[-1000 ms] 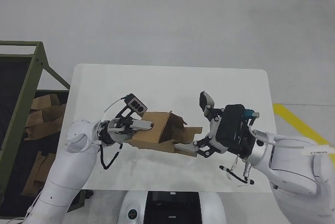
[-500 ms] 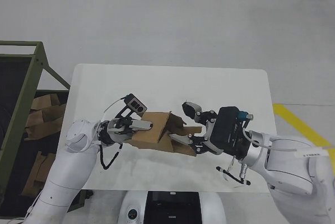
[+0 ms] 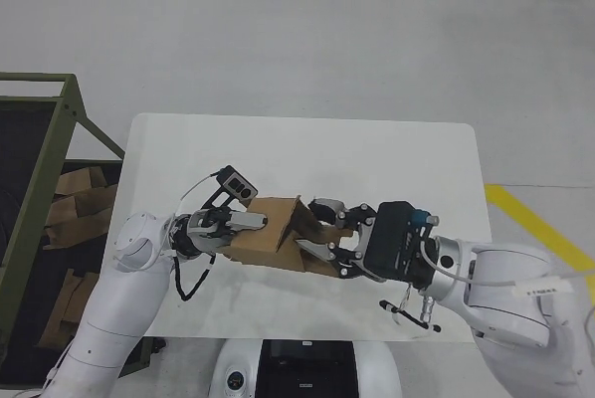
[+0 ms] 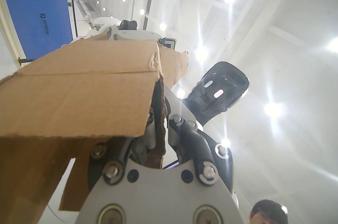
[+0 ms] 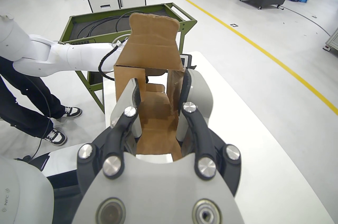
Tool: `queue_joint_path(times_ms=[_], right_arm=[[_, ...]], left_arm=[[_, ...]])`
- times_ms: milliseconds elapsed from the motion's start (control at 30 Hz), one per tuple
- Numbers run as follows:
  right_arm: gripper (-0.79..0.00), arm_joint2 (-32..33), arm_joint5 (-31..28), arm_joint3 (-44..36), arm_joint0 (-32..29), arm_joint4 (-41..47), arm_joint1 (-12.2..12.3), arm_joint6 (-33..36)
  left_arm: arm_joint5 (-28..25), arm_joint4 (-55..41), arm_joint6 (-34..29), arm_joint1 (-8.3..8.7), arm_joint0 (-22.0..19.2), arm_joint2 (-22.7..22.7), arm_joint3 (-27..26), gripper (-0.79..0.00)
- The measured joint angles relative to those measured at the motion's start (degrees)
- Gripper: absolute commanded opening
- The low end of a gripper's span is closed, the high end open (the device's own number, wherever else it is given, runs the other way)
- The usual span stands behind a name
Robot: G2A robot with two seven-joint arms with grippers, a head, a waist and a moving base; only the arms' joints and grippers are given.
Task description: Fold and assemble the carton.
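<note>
Top view: my left gripper (image 3: 236, 221) clamps one end of the brown corrugated cardboard carton (image 3: 270, 239). My right gripper (image 3: 324, 237) has its fingers parted, straddling the open-end flaps.

The right gripper (image 5: 161, 85) faces the open end of the carton (image 5: 148, 50). Its two fingers (image 5: 130, 101) are spread, one on each side of the opening, each alongside a side flap; whether they press the flaps cannot be determined. The carton is held above the white table (image 5: 237, 103), with one end flap standing upright at its far end. The left arm (image 5: 66, 56) extends to the carton's far side. A green cart (image 5: 79, 24) stands just beyond the table.
</note>
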Motion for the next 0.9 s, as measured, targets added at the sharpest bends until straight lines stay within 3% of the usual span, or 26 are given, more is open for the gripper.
queue_joint_path(times_ms=[133, 900], right_arm=[[-0.573, -0.4, -0.6, 0.0, 0.1, 0.2, 0.1, 0.1], [-0.582, -3.4, 0.9, 0.0, 2.0, 2.2, 0.7, 3.3]], left_arm=[[-0.1, 0.0, 0.1, -0.01, 0.0, 0.0, 0.0, -0.785], [0.1, 0.6, -0.2, -0.04, 0.0, 0.3, -0.5, -0.785]])
